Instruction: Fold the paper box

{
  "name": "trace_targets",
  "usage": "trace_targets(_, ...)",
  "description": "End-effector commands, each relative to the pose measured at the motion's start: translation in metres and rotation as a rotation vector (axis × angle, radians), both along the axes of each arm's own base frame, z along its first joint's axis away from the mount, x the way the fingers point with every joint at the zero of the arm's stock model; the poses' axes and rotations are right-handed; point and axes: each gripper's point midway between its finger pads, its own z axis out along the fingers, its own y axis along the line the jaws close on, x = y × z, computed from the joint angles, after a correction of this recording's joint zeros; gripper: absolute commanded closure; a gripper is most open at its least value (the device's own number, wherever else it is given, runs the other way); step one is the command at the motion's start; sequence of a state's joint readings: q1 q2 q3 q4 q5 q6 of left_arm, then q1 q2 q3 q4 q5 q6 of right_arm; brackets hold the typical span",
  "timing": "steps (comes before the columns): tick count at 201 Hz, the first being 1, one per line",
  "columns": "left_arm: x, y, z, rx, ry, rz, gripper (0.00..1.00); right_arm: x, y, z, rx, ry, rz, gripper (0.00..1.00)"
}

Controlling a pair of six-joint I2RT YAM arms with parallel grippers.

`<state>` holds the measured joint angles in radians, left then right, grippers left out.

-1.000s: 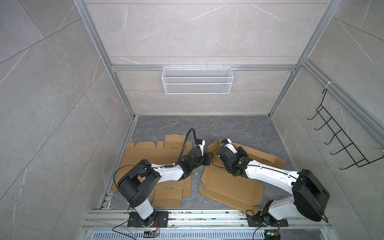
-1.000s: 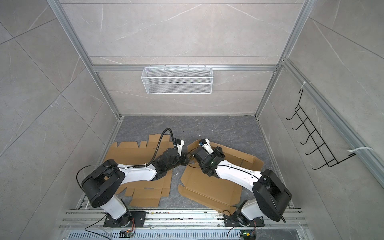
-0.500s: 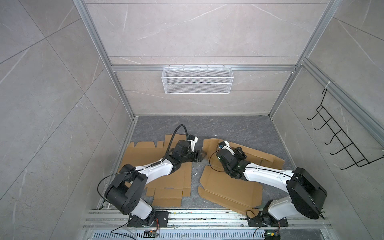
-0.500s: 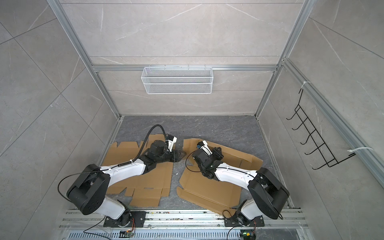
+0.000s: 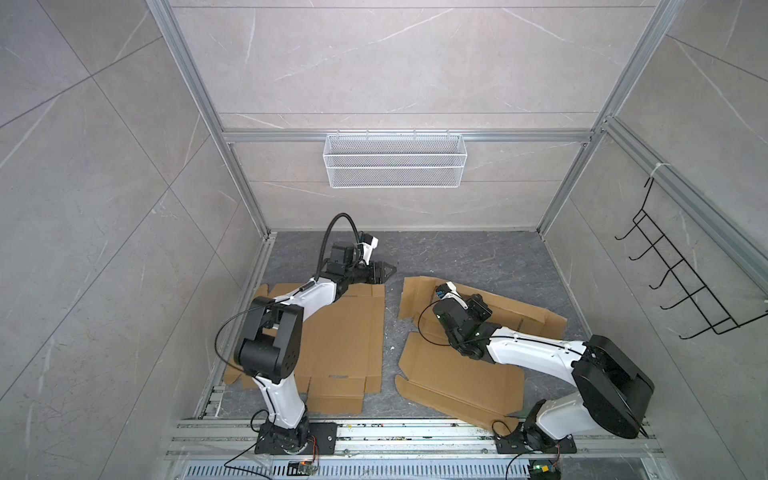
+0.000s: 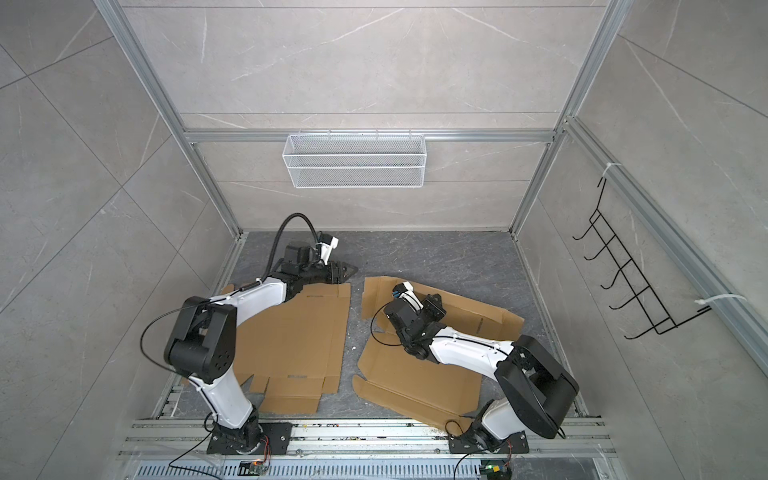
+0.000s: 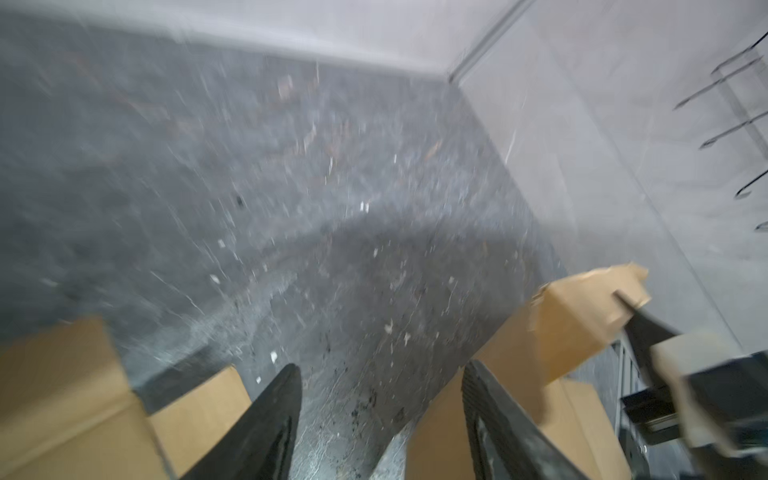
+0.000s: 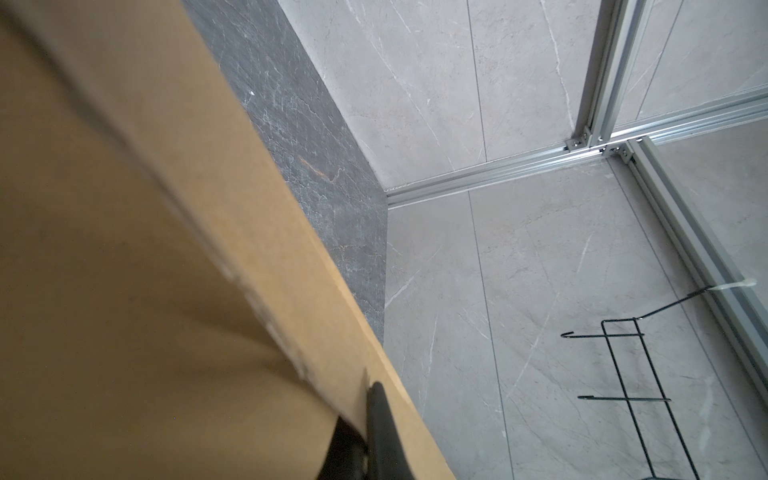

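Two brown paper box blanks lie on the dark floor. The left blank [image 5: 345,332] [image 6: 291,332] lies flat. The right blank [image 5: 461,382] [image 6: 419,382] has its far panel [image 5: 523,311] [image 6: 478,316] raised a little. My right gripper [image 5: 482,302] [image 6: 434,302] is shut on that raised panel; in the right wrist view its fingertips [image 8: 380,415] pinch the cardboard edge [image 8: 257,232]. My left gripper [image 5: 385,270] [image 6: 348,271] [image 7: 380,374] stands open over bare floor just past the left blank's far edge, holding nothing.
A white wire basket [image 5: 395,160] hangs on the back wall and a black hook rack [image 5: 681,282] on the right wall. Aluminium rails [image 5: 415,436] run along the front edge by the arm bases. Walls close in both sides.
My left gripper has opened and pulled away from the gap between the blanks toward the back wall. The right gripper stays shut on its panel and has shifted only slightly.
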<state>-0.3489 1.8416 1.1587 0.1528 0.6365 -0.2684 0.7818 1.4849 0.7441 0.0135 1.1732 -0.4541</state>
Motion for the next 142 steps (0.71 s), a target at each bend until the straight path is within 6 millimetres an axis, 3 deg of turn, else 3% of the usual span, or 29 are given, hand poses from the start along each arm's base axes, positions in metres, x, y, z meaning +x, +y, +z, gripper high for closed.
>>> trace_targets(1, -0.028, -0.033, 0.001, 0.005, -0.043, -0.220, 0.34, -0.001, 0.007, -0.004, 0.017, 0.010, 0.035, 1.00)
trace_targets(36, -0.049, -0.041, -0.001, 0.000, -0.037, -0.329, 0.33, -0.002, 0.006, 0.000, 0.024, 0.003, 0.037, 1.00)
trace_targets(82, -0.097, -0.050, 0.005, 0.055, -0.037, -0.462, 0.30, -0.002, 0.007, 0.010, 0.028, -0.010, 0.039, 1.00)
trace_targets(142, -0.124, -0.069, -0.008, 0.084, -0.015, -0.492, 0.24, -0.005, 0.011, 0.014, 0.013, -0.012, 0.049, 1.00)
